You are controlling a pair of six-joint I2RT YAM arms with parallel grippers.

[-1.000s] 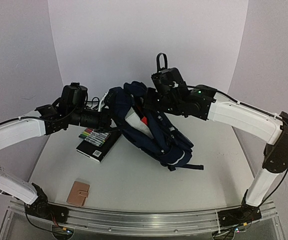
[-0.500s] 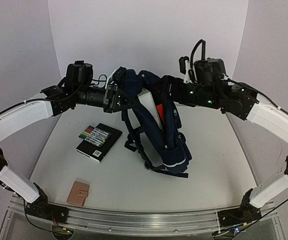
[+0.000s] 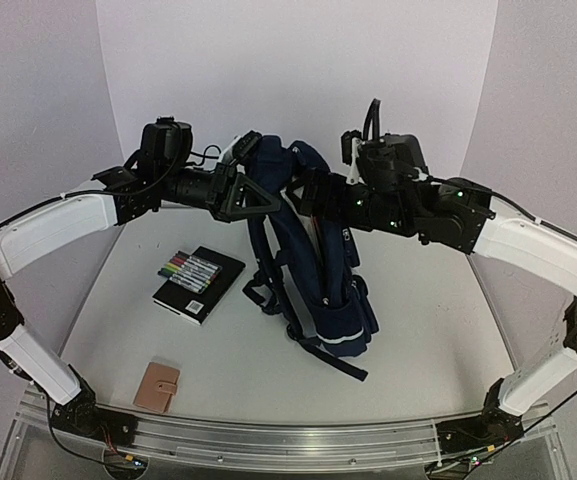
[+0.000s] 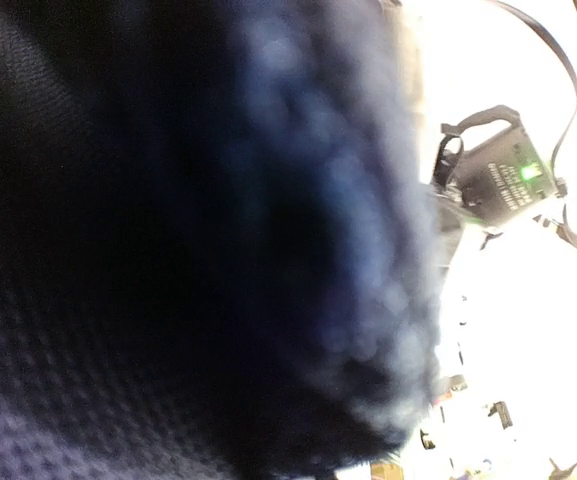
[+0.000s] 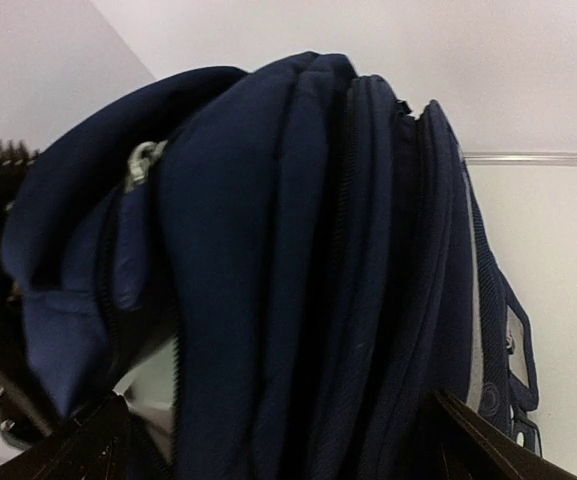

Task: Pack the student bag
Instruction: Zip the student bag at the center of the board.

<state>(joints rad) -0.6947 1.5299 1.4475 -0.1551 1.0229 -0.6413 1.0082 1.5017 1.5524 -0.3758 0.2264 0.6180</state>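
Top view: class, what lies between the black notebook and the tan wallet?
Only bare table between the notebook and the wallet, shown in the top view.

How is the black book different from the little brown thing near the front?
The notebook is black and bigger, with coloured markers lying on it. The wallet is tan, smaller and bare. The notebook lies farther back than the wallet. Both lie flat on the table, left of the student bag.
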